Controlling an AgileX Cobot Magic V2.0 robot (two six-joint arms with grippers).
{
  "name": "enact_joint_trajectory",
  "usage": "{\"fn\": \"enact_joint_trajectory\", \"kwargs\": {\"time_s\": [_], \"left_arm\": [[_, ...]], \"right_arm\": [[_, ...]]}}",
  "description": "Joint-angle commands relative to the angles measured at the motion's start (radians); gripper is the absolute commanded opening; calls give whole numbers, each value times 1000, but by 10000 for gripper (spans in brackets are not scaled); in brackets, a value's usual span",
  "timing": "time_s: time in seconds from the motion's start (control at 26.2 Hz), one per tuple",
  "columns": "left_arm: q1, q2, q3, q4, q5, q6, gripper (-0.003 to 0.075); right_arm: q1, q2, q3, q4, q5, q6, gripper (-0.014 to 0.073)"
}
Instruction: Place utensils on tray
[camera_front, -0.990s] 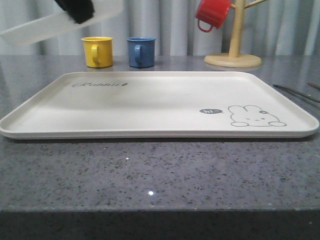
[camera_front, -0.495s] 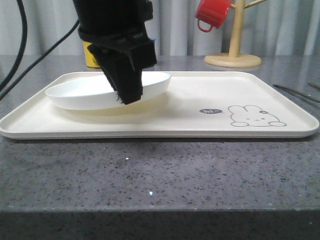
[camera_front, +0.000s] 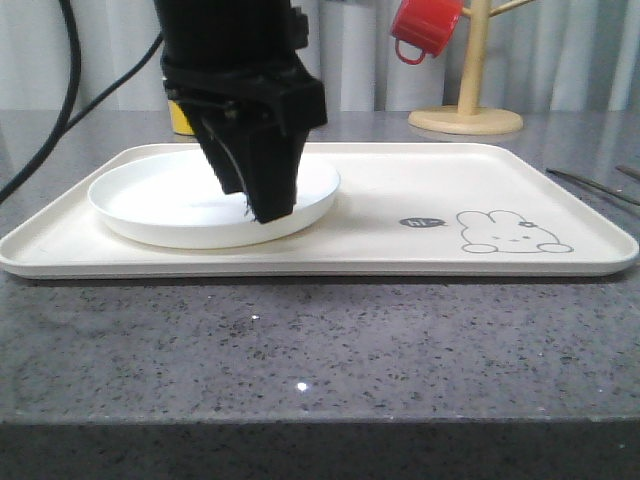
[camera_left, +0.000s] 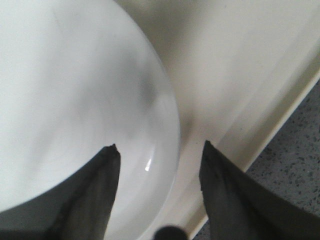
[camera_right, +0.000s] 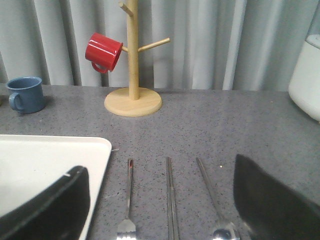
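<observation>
The round white plate (camera_front: 150, 195) lies flat on the left half of the cream tray (camera_front: 450, 180). My left gripper (camera_front: 265, 205) hangs over the plate's near right rim. In the left wrist view its fingers (camera_left: 159, 145) stand apart, open, one over the plate (camera_left: 75, 75) and one over the tray (camera_left: 240, 75), with the rim between them. On the grey table to the right of the tray (camera_right: 40, 160) lie the fork (camera_right: 128, 200), the chopsticks (camera_right: 171, 200) and the spoon (camera_right: 212, 200), side by side. My right gripper (camera_right: 160, 165) is above them, open and holding nothing.
A red mug (camera_front: 425, 28) hangs on a wooden mug tree (camera_front: 465, 120) behind the tray. A yellow mug (camera_front: 180, 118) is partly hidden behind my left arm; a blue mug (camera_right: 25, 94) stands beside it. A white object (camera_right: 307, 75) stands at the far right. Curtains close the back.
The plate came down from high at the back left, tilted, and now lies flat on the tray. My left gripper came down with it and its fingers now stand apart.
</observation>
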Motion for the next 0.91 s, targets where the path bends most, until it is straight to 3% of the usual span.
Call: {"fn": "enact_joint_trajectory", "kwargs": {"time_s": [0.0,0.15,0.34,0.53,0.88], "left_arm": [[2,-73,-87,36,40,-14,281],[53,-122,-102,47,84,-35,-20],[203,-221,-56,26,72,-102,-18],[384,-371,87,25,-3,-121,-18],[618,-773,511,-36,-355,-130,-18]], "right_arm": [[-4,15,-35,-1,-79,-10,610],[-4,15,-35,-1,-79,-10,610],[-4,15,-35,-1,-79,-10,610],[-4,15,-35,-1,-79,-10,610],[-4,15,-35,-1,-79,-10,610]]}}
